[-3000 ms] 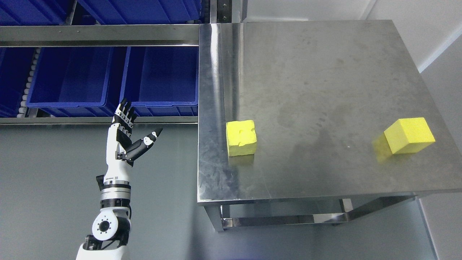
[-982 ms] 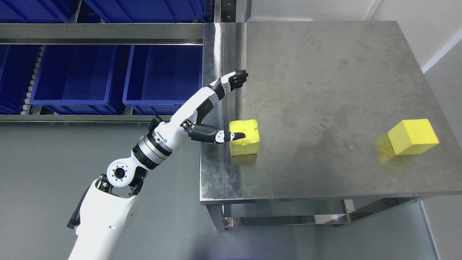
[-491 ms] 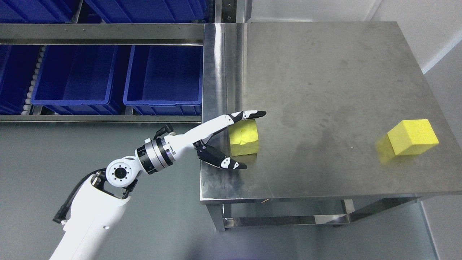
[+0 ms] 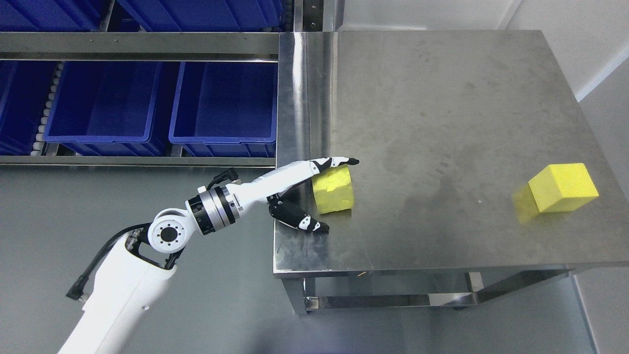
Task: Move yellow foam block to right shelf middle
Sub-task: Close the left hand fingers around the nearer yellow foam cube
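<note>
The yellow foam block (image 4: 334, 193) sits near the left edge of the steel table (image 4: 442, 123), towards its front, and looks dented on the side facing the camera. It is bracketed by the left hand (image 4: 307, 191), which is spread wide: the long fingers (image 4: 336, 162) are stretched along the block's far top edge, and the thumb (image 4: 300, 220) is held low on the near side, apart from the foam, so nothing is gripped yet. The step in hand is judged to be the closing of the grasp. It would best be done by bringing the thumb up against the near face while the fingers are curled down behind the far face, so that the block is pinched across opposite sides and not only pressed from above. Because foam gives, a moderate squeeze is advised; too hard and the block may be crushed or squirted out sideways towards the table edge. A second yellow block (image 4: 563, 186) lies well apart at the right of the table and should be left alone. Blue bins (image 4: 162, 98) are ranged on a rack (image 4: 137, 46) to the left. The right arm is not seen.
</note>
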{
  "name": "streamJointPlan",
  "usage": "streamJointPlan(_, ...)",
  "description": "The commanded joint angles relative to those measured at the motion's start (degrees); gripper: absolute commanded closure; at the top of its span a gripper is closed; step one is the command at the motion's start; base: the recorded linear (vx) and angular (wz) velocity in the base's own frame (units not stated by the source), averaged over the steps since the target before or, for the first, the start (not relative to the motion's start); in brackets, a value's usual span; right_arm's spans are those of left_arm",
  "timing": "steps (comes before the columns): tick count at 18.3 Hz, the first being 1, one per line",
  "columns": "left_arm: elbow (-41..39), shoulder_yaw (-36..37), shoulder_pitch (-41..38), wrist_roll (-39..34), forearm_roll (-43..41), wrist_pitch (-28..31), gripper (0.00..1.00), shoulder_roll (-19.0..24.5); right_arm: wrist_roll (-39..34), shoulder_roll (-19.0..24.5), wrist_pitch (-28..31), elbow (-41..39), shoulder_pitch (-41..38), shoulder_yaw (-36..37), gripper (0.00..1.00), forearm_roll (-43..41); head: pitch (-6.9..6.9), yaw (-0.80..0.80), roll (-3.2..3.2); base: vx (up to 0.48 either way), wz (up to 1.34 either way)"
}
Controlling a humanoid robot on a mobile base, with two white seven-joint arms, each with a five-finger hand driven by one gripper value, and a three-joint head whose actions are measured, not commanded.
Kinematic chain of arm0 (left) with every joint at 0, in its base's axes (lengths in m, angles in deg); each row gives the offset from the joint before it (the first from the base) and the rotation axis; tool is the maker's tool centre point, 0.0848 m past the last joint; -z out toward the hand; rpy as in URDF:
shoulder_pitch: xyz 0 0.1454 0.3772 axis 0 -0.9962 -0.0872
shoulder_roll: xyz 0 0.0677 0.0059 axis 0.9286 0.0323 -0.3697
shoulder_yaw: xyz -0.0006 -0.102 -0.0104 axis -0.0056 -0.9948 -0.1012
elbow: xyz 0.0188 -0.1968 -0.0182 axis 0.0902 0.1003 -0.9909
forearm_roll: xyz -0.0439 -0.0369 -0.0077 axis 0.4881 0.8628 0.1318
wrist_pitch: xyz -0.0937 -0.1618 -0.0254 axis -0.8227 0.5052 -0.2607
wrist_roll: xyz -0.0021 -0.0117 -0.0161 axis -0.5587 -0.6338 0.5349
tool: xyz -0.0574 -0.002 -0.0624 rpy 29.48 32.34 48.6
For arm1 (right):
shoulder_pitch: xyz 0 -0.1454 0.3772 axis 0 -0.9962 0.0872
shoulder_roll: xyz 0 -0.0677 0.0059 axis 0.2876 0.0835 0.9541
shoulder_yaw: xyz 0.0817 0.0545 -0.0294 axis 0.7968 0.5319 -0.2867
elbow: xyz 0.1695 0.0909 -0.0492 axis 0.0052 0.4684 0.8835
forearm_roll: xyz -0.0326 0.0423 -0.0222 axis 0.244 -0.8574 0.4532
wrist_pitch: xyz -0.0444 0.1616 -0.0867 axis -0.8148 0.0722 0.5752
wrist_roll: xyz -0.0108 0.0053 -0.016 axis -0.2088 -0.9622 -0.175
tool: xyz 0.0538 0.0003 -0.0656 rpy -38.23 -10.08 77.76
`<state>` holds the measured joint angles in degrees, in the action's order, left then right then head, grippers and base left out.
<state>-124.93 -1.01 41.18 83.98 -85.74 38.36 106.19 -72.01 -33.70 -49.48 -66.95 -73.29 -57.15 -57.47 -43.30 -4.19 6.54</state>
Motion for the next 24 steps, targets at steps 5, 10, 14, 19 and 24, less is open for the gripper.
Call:
streamJointPlan(5,1.52,-0.71,4.08,1.09,-8.79,2.34,0.34,-6.85,-0.03,-1.0,0.02,-1.0,-0.09,0.0,0.0,0.18,0.0,0.0,0.0,0.001,0.04)
streamJointPlan(10,1.34,-1.6,3.64,0.92,-9.14,1.71,0.39,-10.2,-0.03,-1.0,0.02,-1.0,-0.09,0.0,0.0,0.18,0.0,0.0,0.0,-0.022,0.06)
streamJointPlan(14,1.52,-2.22,3.02,0.83,-9.75,3.12,0.41,-11.79,-0.03,-1.0,0.02,-1.0,-0.09,0.0,0.0,0.18,0.0,0.0,0.0,-0.015,0.03)
streamJointPlan(19,1.52,-4.15,2.67,0.92,-9.67,4.0,0.68,-13.28,-0.03,-1.0,0.02,-1.0,-0.09,0.0,0.0,0.18,0.0,0.0,0.0,0.008,-0.03)
streamJointPlan(24,1.52,-10.55,-0.05,0.83,-9.49,3.48,0.87,-16.06,-0.03,-1.0,0.02,-1.0,-0.09,0.0,0.0,0.18,0.0,0.0,0.0,0.0,0.0)
